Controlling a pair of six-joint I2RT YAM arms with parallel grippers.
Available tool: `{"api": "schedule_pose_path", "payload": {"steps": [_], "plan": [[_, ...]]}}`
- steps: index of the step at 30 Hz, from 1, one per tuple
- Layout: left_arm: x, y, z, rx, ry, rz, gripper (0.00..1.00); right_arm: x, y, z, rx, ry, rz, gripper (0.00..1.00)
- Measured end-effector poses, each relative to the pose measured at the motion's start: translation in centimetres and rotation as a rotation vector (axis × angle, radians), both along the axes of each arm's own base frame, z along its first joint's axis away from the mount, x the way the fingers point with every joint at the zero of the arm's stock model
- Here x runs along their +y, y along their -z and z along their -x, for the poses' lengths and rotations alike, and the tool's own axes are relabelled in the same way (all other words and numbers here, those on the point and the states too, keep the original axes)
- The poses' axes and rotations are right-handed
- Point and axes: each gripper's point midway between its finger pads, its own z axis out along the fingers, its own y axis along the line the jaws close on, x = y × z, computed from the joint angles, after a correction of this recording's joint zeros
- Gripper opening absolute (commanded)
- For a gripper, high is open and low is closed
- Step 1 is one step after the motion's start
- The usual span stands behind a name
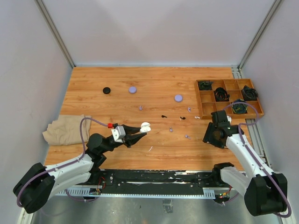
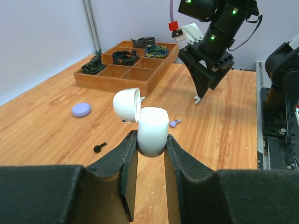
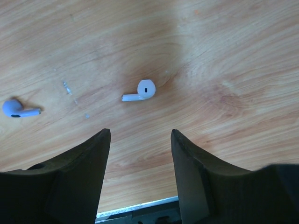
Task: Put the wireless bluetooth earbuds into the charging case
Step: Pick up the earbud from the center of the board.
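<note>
Bright even light, soft shadows; left end effector [image 2: 150,138] blurry in fg.

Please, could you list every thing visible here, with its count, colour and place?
charging case: one, white, open, in left pincer
round cases: two lavender, one black, far side of table
earbuds: two black, some lavender and white, mid-table
tray: one, wooden, far right
cables: four coils, black, inside tray
cloth: one, beige, left side
left pincer: one, black, shut on charging case
right pincer: one, black, open above white earbud
</note>
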Motion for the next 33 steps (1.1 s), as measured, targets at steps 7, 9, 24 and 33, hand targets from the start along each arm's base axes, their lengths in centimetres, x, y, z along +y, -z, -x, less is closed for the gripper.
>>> {"api": "schedule_pose_path", "payload": {"steps": [7,9,24,33], "plan": [[-0.2,0.4,0.2,0.009,0.017,-0.013,0.0,-1.1,1.7,-0.7,0.027,0.065,0.001,0.39],[-0.2,0.5,0.3,0.013,0.019,-0.017,0.0,-1.3,2.0,-1.1,0.031,0.076,0.001,0.36],[-0.4,1.4,0.2,0.038,0.026,-0.04,0.0,-0.1,3.7,-3.7,0.112,-0.032,-0.062,0.23],[-0.4,1.6,0.2,0.044,0.026,-0.045,0.0,0.7,3.6,-5.0,0.14,-0.133,-0.064,0.31]]}}
